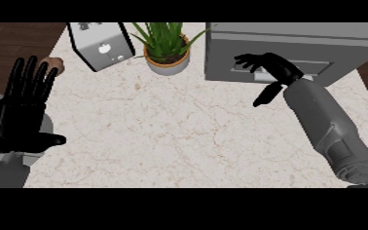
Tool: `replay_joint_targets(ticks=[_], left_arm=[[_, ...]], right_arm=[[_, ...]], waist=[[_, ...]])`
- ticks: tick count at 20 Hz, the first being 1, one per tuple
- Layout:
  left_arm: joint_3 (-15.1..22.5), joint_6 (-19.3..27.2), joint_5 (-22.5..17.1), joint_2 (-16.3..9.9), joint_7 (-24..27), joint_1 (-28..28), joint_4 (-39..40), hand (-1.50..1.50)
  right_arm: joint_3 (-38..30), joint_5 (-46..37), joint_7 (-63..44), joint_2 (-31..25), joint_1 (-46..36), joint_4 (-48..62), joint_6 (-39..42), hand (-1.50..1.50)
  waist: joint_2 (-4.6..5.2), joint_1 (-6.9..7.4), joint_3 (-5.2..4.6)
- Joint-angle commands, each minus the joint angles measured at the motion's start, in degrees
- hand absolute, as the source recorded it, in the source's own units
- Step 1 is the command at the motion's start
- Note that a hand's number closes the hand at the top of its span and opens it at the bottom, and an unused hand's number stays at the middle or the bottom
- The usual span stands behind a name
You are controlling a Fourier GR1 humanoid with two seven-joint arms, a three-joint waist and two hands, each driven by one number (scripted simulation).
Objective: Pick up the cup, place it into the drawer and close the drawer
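Right hand (269,68), fingers spread, at drawer (287,68) front; cup unseen; a glancing push may slip off, leaving it ajar.

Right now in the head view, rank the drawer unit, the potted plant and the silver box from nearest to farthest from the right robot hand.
1. Drawer unit: the right robot hand is at its front, upper right.
2. Potted plant: left of the unit, top centre.
3. Silver box: farthest, upper left, beyond the plant.
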State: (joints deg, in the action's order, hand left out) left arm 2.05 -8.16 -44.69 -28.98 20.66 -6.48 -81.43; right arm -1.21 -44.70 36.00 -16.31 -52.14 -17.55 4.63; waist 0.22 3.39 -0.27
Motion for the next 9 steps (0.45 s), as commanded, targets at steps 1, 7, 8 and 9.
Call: replay_joint_targets(ticks=[1, 7, 8, 9], left_arm=[[-0.3, 0.8, 0.3, -0.1, -0.9, -0.8, -1.1, -1.5], [1.4, 0.4, 3.0, 2.2, 1.4, -1.0, 2.0, -1.5], [0.0, -0.8, 1.8, -0.1, 0.2, 0.0, 0.2, -1.5], [1.2, -0.1, 3.4, 1.3, 0.9, -1.4, 2.7, -1.5]], right_arm=[[-1.7, -0.6, -3.7, -2.5, -3.8, 5.6, -2.5, -1.5], [-2.6, 0.2, -2.4, -5.8, -6.7, 6.8, 1.1, -1.5], [-2.5, 0.1, -2.9, -3.8, -5.3, 7.3, -1.8, -1.5], [-2.7, 0.4, -3.1, -4.6, -7.3, 7.3, 0.2, -1.5]], waist=[[1.77, 1.68, 0.5], [1.96, 1.21, 0.44], [1.68, 1.82, 0.48], [1.95, 1.26, 0.43]])
